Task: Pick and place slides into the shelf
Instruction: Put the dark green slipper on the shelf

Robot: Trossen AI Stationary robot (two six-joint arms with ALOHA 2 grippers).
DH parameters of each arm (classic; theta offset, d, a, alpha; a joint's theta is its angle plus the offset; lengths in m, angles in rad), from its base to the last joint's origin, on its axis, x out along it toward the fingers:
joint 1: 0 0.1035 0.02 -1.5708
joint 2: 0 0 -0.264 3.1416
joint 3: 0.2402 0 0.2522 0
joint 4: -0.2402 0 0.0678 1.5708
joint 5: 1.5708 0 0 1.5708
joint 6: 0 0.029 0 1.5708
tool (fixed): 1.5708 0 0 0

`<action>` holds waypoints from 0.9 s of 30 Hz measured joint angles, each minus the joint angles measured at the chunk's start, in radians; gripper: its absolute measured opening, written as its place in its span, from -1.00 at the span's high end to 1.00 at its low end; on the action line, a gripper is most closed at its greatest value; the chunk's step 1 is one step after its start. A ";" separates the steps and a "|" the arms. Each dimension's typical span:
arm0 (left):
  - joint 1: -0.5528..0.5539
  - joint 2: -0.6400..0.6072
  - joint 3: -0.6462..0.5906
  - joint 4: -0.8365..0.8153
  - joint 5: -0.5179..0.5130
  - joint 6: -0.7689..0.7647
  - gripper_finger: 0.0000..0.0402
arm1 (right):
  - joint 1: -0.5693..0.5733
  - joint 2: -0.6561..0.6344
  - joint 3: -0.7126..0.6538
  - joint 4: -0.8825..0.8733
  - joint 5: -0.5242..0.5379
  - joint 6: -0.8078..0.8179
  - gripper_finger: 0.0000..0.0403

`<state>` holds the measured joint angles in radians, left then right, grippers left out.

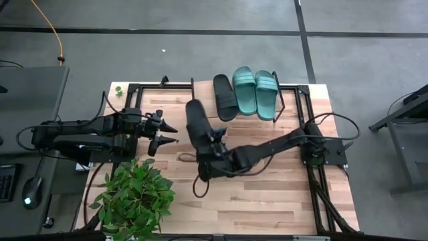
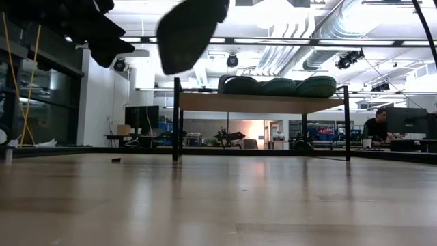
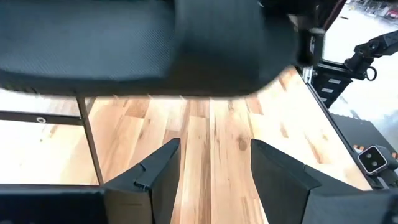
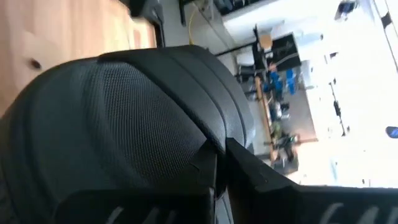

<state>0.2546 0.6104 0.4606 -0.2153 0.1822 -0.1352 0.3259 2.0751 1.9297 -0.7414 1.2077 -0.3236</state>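
Note:
One black slide hangs in the air over the middle of the table, held by my right gripper, which reaches in from the table's right. It shows as a dark shape high in the low view. On the shelf at the far edge lie another black slide and two teal slides, soles down on the plank. My left gripper is open just left of the held slide and touches nothing; in its wrist view the slide hangs beyond its fingers. My right gripper is shut on the black slide about midway along its length, coming at it from the table's right, across the slide. One finger lies against the textured strap; the other is hidden behind the slide. The slide is lifted clear of the table, tilted.
A potted green plant stands at the near left of the table, close to my left arm. The shelf's thin black legs stand on the tabletop. A person sits in the room behind. Bare wood lies near and right.

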 joint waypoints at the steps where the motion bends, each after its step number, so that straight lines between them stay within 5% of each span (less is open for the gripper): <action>1: 0.000 0.001 0.000 -0.001 0.000 0.000 0.12 | -0.011 -0.007 0.000 -0.037 -0.003 0.029 1.00; 11: 0.000 0.001 -0.001 -0.005 -0.018 0.000 0.12 | -0.106 -0.076 0.000 -0.154 -0.034 0.107 1.00; 27: 0.000 0.001 -0.001 -0.005 -0.018 0.000 0.12 | -0.271 -0.106 0.000 0.005 -0.236 -0.039 1.00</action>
<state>0.2550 0.6113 0.4599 -0.2199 0.1638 -0.1352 0.0553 1.9690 1.9297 -0.7359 0.9715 -0.3622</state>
